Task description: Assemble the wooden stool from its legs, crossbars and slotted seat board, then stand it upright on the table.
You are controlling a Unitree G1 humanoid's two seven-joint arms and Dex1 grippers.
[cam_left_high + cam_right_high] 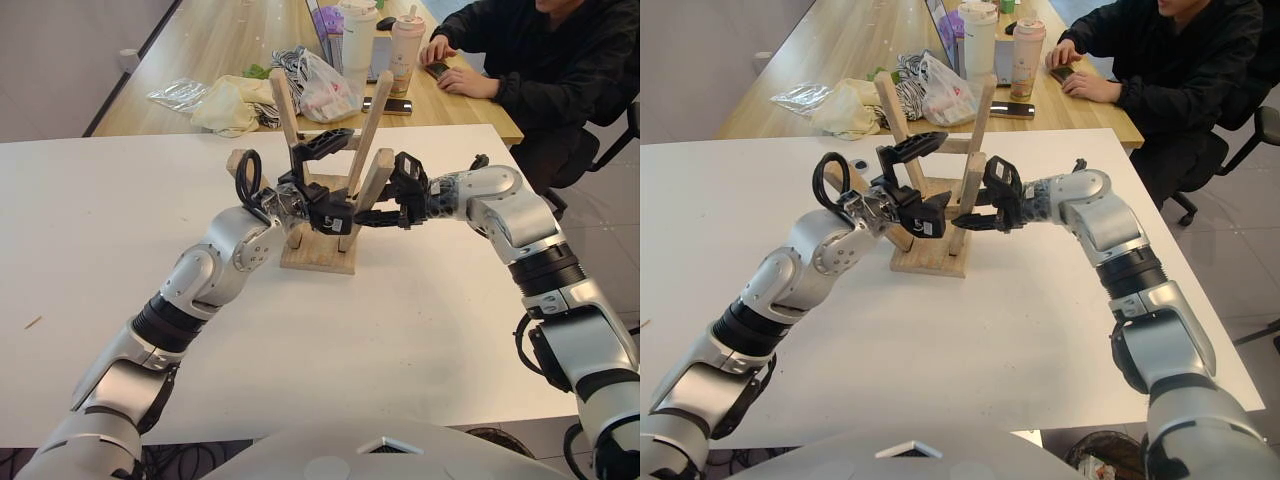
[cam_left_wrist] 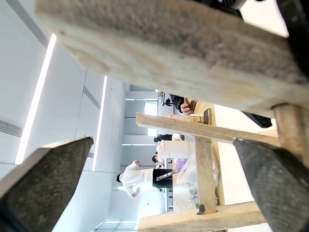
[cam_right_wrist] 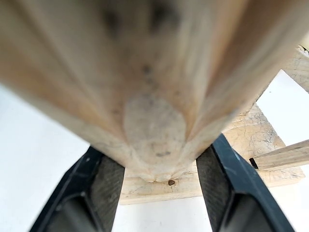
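The wooden stool (image 1: 318, 255) rests upside down mid-table, its seat board flat on the white surface and its legs (image 1: 283, 105) pointing up, joined by crossbars (image 2: 193, 129). My left gripper (image 1: 330, 180) is open among the legs, one finger (image 1: 325, 143) high and the other (image 1: 335, 217) low, pinching nothing. In the left wrist view both fingers (image 2: 43, 188) stand wide apart. My right gripper (image 1: 368, 216) comes in from the right and is shut on the near right leg (image 1: 372, 182). That leg (image 3: 154, 96) sits between its pads (image 3: 104, 188).
Behind the white table (image 1: 420, 330) stands a wooden table with plastic bags (image 1: 320, 85), cups (image 1: 405, 40) and a phone (image 1: 390, 105); a person sits at its far right. A small wood chip (image 1: 33, 322) lies near the left edge.
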